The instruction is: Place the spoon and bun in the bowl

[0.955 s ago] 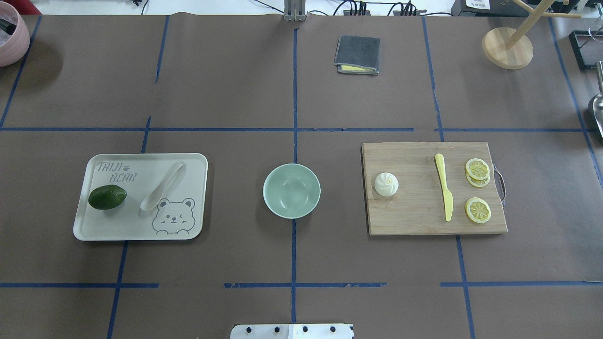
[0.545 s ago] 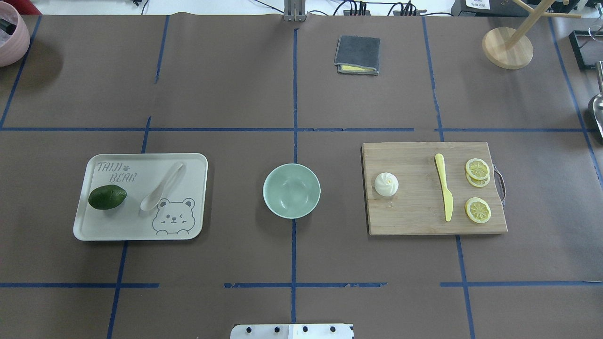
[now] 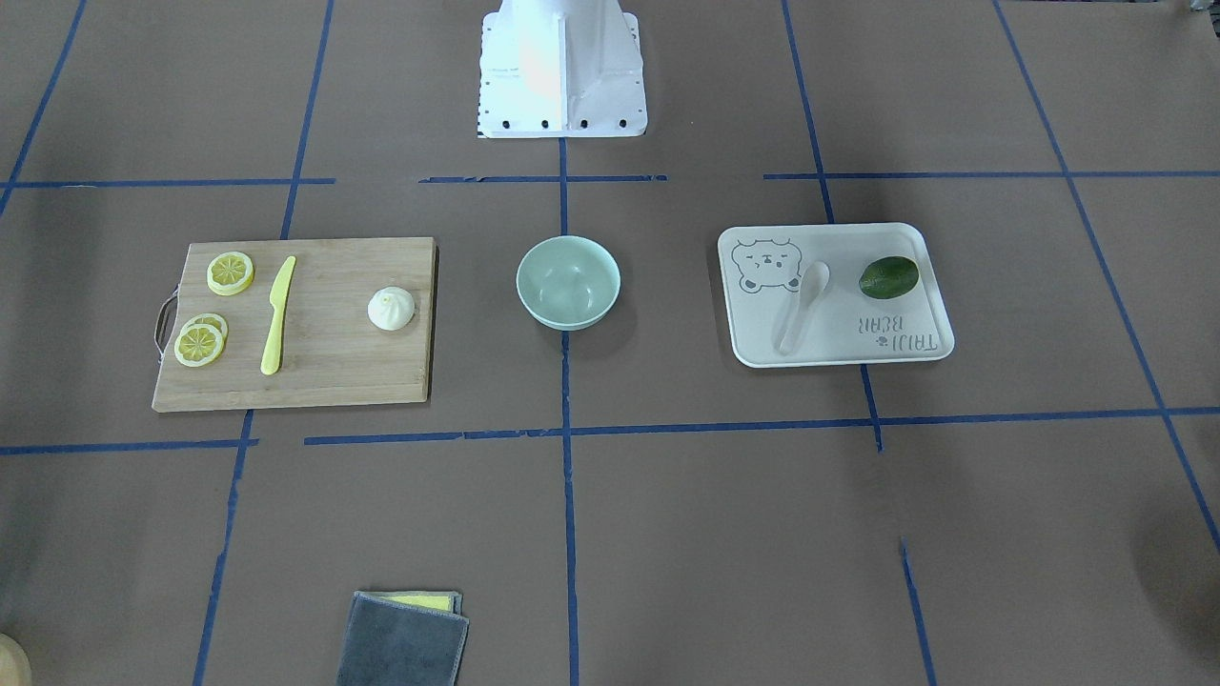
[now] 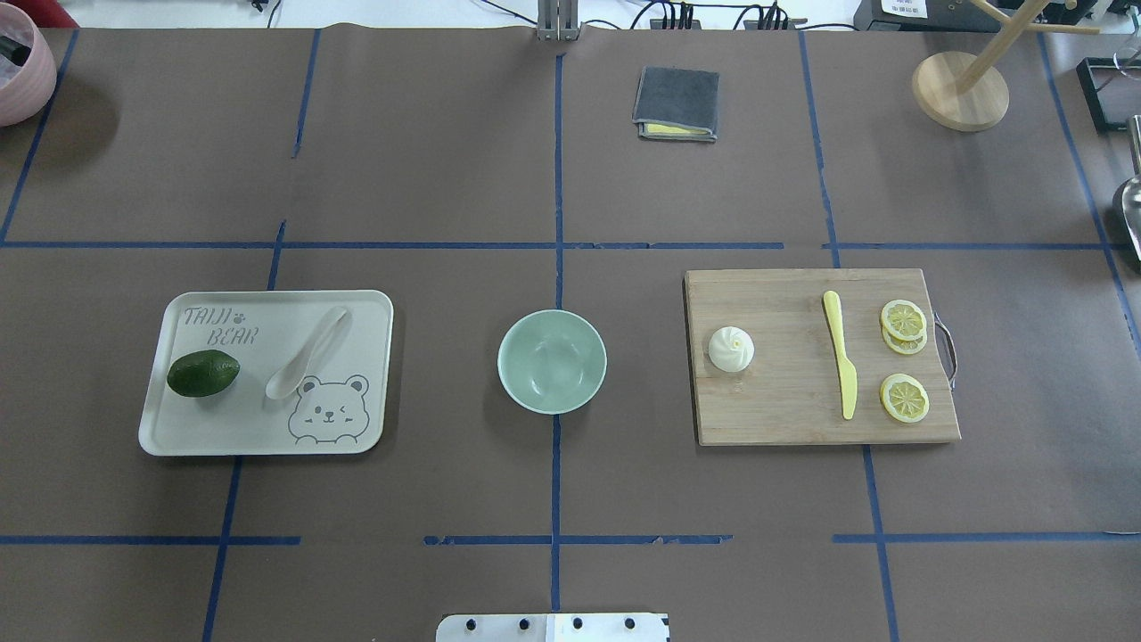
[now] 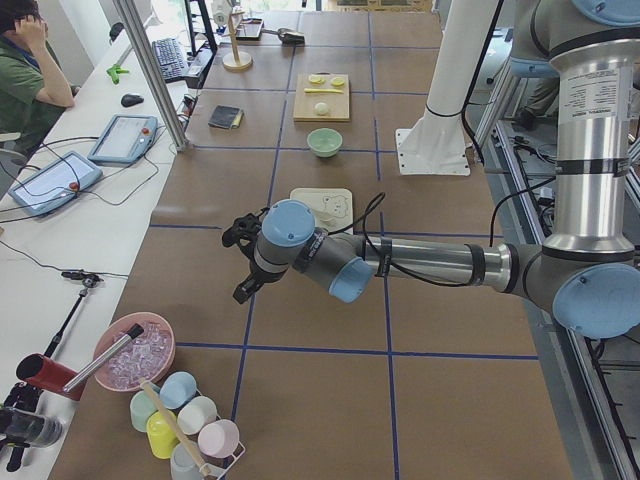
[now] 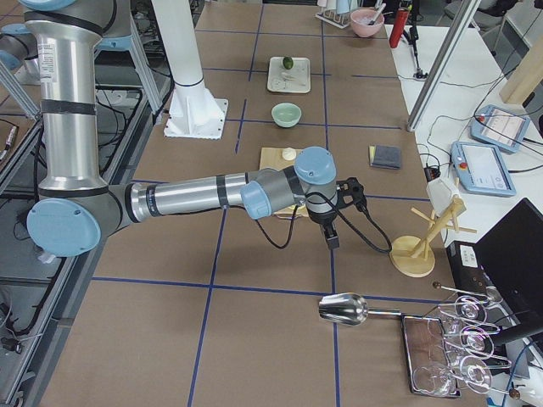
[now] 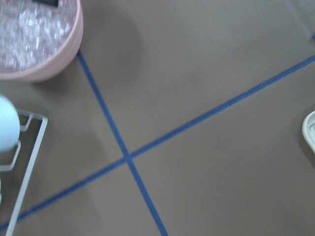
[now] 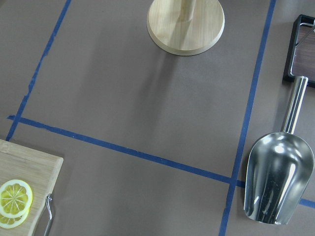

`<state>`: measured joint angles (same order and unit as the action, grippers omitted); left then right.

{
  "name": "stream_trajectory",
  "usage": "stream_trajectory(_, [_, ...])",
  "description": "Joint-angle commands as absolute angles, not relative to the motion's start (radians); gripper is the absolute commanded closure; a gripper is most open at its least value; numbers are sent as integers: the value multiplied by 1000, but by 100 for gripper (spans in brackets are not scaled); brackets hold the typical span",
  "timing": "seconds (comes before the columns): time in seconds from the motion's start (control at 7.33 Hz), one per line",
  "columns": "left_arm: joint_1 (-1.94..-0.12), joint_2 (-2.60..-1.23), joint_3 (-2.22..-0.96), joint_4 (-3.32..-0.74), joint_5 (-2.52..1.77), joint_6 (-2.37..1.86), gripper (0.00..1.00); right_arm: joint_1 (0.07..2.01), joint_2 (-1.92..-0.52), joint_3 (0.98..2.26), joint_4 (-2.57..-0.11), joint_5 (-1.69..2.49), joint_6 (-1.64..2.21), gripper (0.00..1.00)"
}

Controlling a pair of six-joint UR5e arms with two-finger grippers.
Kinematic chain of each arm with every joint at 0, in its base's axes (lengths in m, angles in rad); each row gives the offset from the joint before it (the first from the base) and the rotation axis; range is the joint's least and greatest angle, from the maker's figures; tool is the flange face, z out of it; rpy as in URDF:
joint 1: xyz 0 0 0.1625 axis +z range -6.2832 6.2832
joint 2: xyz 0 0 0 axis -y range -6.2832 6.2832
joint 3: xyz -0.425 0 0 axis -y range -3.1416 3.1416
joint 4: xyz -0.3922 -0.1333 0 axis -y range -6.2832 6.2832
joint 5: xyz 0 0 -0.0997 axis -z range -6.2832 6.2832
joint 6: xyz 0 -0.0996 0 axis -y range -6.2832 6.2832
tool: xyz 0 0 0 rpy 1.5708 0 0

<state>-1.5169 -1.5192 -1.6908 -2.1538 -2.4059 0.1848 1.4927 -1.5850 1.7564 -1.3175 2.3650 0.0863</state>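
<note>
- Left end effector (image 5: 244, 289): hangs over the left end of the bench (image 4: 446, 178), out past the tray; only the side camera shows it, and it is released.
- Pink bowl of ice (image 4: 18, 76): far-left corner.
- White bear-print tray (image 4: 223, 419): left half of the bench, midway between the near and far edges.
- Dark green oval fruit (image 4: 203, 373): on the tray, on its left side.
- Spoon (image 4: 303, 357): lies on the tray just right of the fruit, not touching it, scoop toward the near edge, handle angled toward the far-right.
- Bowl (image 4: 552, 361): pale green, upright at bench centre, nothing in it.
- Bun (image 4: 731, 349): on the left part of the wooden cutting board (image 4: 784, 392), right half of the bench, well apart from the bowl.
- Yellow plastic knife (image 4: 840, 361): on the board, right of the bun.
- Lemon slices (image 4: 904, 398): along the board's right edge.
- Right end effector (image 6: 332, 238): over the right end of the bench, past the board; open.
- Metal scoop (image 8: 278, 177): at the right edge.
</note>
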Motion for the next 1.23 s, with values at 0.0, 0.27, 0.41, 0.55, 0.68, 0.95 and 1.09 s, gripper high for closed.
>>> stream_trajectory(0.0, [-1490,-1580,-1663,-2294,-2446,183,0,1493,-1585,1755,-1315,2365,84,0])
stream_trajectory(0.27, [-1426,-1633,-1664,-2330,-2464,-5,0,1493,-1592,1752,-1315,2365,83,0])
stream_trajectory(0.41, [-1372,-1666,-1667,-2321,-2448,-24,0,1493,-1598,1758,-1315,2365,81,0])
stream_trajectory(0.55, [-1335,-1689,-1669,-2319,-2401,-78,0,1493,-1598,1761,-1315,2365,78,0])
stream_trajectory(0.68, [-1246,-1716,-1687,-2319,-2302,-145,0,1493,-1600,1759,-1315,2365,80,0])
stream_trajectory(0.95, [-1020,-1720,-1724,-2318,-2015,-287,0,1494,-1627,1758,-1313,2385,83,0])
stream_trajectory(1.09, [-955,-1726,-1729,-2268,-2016,-301,0,1494,-1628,1756,-1315,2387,84,0])
